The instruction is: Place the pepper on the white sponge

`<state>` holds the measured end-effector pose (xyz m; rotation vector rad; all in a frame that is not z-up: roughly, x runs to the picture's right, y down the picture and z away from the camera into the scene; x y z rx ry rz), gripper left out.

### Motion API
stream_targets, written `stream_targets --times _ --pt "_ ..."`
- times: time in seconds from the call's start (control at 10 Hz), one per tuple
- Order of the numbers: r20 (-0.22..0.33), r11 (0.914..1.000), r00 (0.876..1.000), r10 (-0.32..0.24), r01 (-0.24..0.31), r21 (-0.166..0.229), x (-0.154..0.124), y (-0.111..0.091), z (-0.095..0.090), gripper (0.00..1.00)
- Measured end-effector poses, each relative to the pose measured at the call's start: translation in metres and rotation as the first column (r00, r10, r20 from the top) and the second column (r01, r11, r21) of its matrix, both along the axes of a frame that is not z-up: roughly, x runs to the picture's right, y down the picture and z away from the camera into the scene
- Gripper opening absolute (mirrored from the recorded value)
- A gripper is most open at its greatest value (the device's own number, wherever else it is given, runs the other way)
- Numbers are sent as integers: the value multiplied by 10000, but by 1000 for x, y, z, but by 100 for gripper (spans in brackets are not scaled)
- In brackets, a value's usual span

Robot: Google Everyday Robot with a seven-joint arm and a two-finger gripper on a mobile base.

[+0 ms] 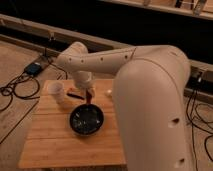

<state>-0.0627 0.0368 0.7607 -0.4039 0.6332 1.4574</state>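
Note:
My gripper hangs from the white arm over the back of the wooden table, just behind the black bowl. It is shut on the pepper, a small red-brown sliver that pokes out below the fingertips. The white sponge shows as a small cream patch to the right of the gripper, at the edge of the arm, which hides part of it. Gripper and sponge are a short way apart.
A white cup stands at the back left of the table. A flat dark block lies between the cup and the gripper. My bulky arm covers the table's right side. Cables trail on the floor to the left.

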Motion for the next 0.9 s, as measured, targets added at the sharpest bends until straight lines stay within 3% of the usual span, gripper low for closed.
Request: stream_targets --times 0.2,0.3,0.4,0.6,0.9 --pt "-268 9993 9989 375 -373 93 31 0 -6 0" --pt "-660 9973 9951 734 -729 101 67 7 -13 0" --pt "-851 9965 9929 835 -838 1 81 14 -14 0" --pt "-1175 9935 9872 1074 -1111 -246 104 30 -8 0" --pt "-1464 9848 9754 1646 -1708 -304 131 41 3 0"
